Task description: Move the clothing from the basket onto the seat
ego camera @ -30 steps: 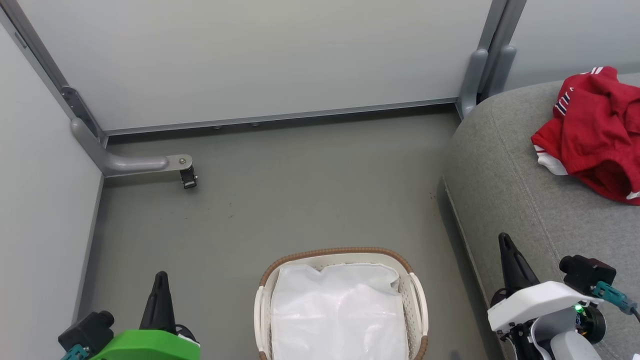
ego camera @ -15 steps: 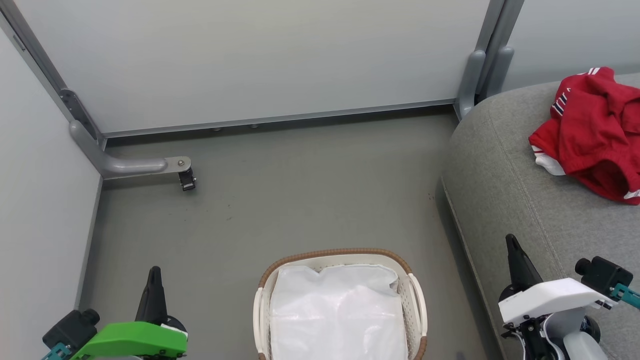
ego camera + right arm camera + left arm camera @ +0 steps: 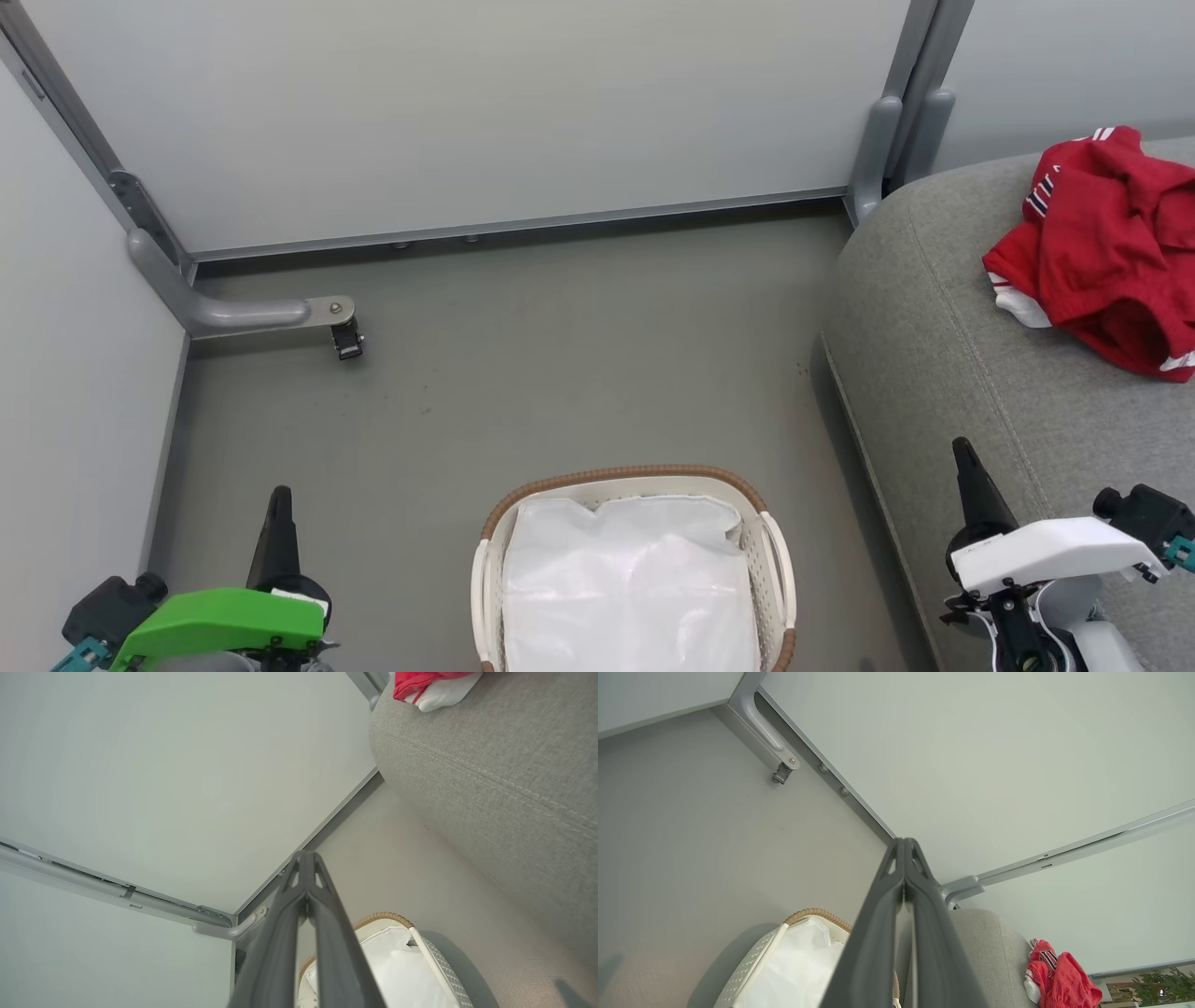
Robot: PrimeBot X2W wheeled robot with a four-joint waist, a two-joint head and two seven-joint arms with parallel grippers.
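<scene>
Red, limp and probably light, so pinch the clothing [image 3: 1102,252] at a raised fold where heaped on the seat [image 3: 934,373], upper right, well apart from the basket [image 3: 616,474] at bottom centre; note left gripper [image 3: 278,495] and right gripper [image 3: 960,448], lower corners, closed on nothing.

You see bright red clothing [image 3: 1102,252] with white and black trim stripes at upper right, on a plain grey seat [image 3: 934,373]. Your basket [image 3: 635,474] is white with perforated sides, a brown woven rim and a white liner [image 3: 630,588]. The floor [image 3: 560,373] is dull grey. Left claw [image 3: 278,495] dark under green cover [image 3: 224,621], right claw [image 3: 962,453] dark under white cover [image 3: 1055,551].
</scene>
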